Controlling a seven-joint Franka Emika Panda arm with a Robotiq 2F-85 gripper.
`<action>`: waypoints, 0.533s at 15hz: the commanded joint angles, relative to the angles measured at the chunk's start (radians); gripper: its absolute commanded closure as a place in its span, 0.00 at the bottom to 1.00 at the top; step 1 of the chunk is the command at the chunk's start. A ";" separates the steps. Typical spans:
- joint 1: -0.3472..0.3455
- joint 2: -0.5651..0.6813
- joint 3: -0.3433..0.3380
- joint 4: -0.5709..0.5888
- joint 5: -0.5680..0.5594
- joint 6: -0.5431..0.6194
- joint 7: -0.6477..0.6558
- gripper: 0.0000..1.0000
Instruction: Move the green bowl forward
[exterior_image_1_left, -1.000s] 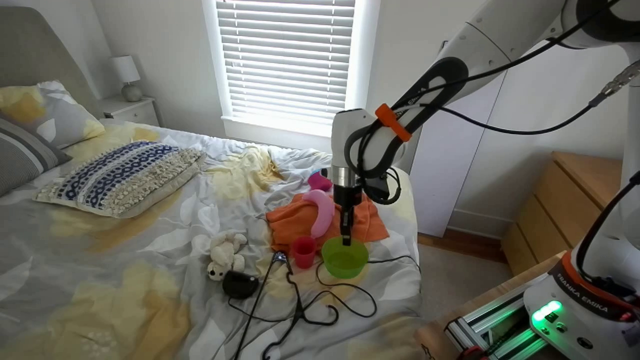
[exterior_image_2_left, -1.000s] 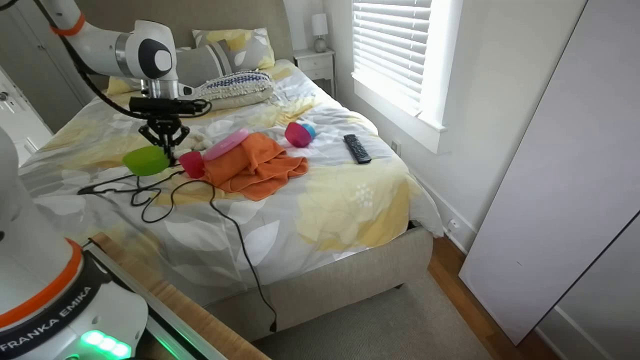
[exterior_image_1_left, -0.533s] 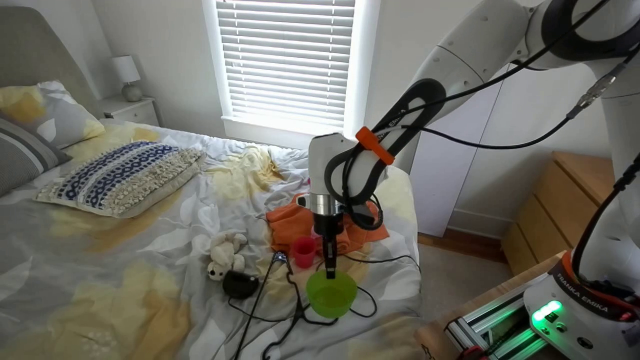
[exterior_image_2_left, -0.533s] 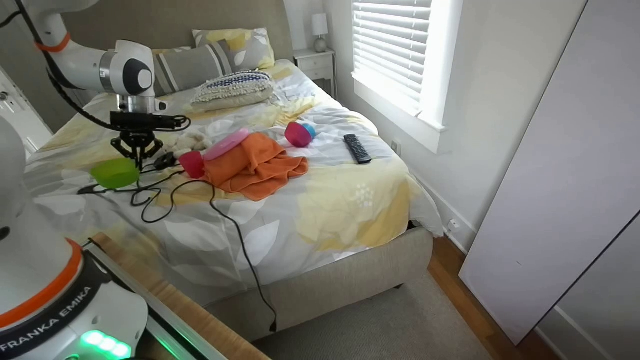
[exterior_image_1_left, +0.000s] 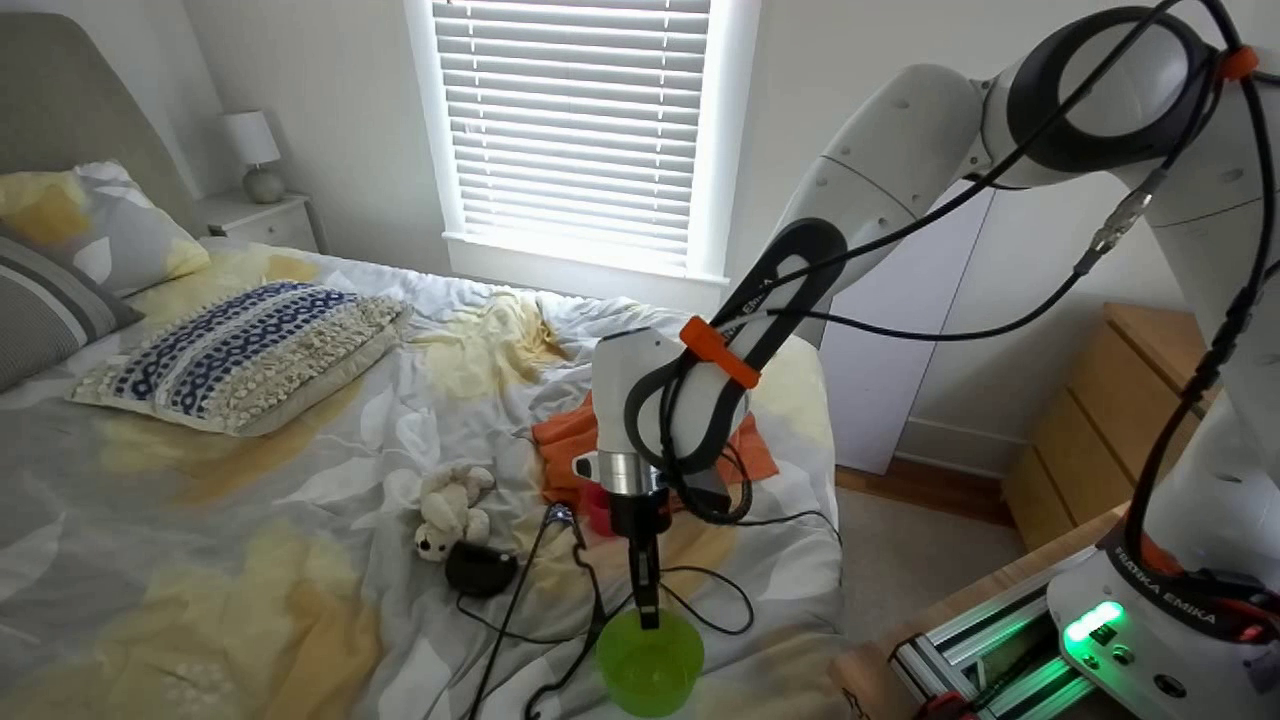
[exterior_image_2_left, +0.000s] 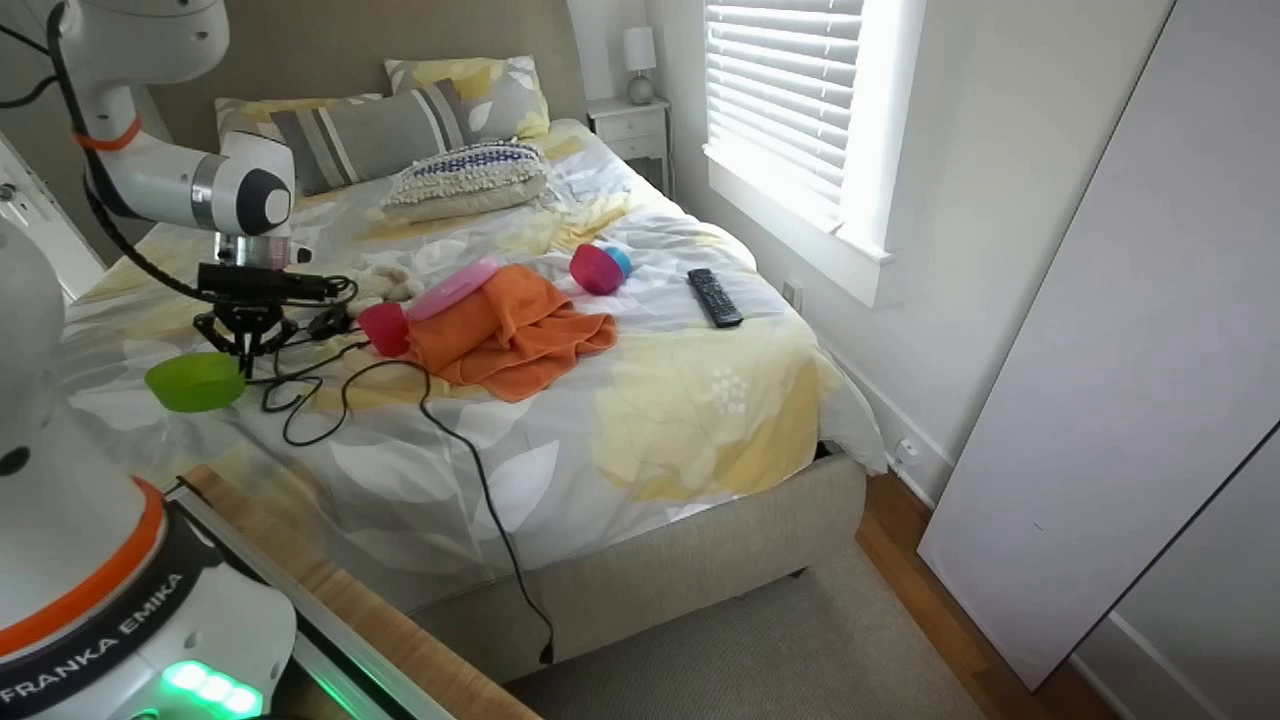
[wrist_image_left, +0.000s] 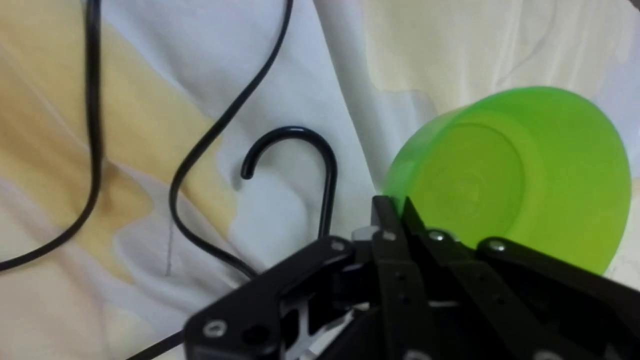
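In an exterior view, from left to right. At left, the green bowl (exterior_image_2_left: 193, 385) over the patterned bedspread (exterior_image_2_left: 690, 435), apart from the other items; its mouth faces broadly upward, though whether its base touches the fabric below cannot be told. The wall looks thin and faintly translucent, which suggests moulded plastic: probably light, springy rather than rigid, smooth enough to slip, and unlikely to break. The rim is the natural place to take hold, since the wall there is easily straddled, whereas the rounded outside would offer poor purchase. A one-sided hold of this kind leaves the far side without support; the bowl may sag or swivel about the pinched point, so a slow, level shift and a low release would seem best.

Next, the pincer (exterior_image_2_left: 247, 370), pointing down at the bowl's rim. Its jaws stand almost together, with little more than the wall between them. The wrist view gives the detail: one of the fingers (wrist_image_left: 385, 220) lies along the outer face while its partner reaches inside, so that the tips appear to pinch the rim; the rest of the bowl extends to one side.

Farther right, the red cup (exterior_image_2_left: 384, 330), the pink toy (exterior_image_2_left: 450, 290) and the orange cloth (exterior_image_2_left: 510, 335) form a group apart from the pincer, the toy resting on the cloth.
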 joint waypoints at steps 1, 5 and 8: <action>0.026 0.088 0.010 0.064 -0.001 0.006 0.029 0.99; 0.046 0.131 -0.005 0.105 -0.017 0.003 0.056 0.99; 0.040 0.122 -0.004 0.099 -0.019 0.004 0.062 0.66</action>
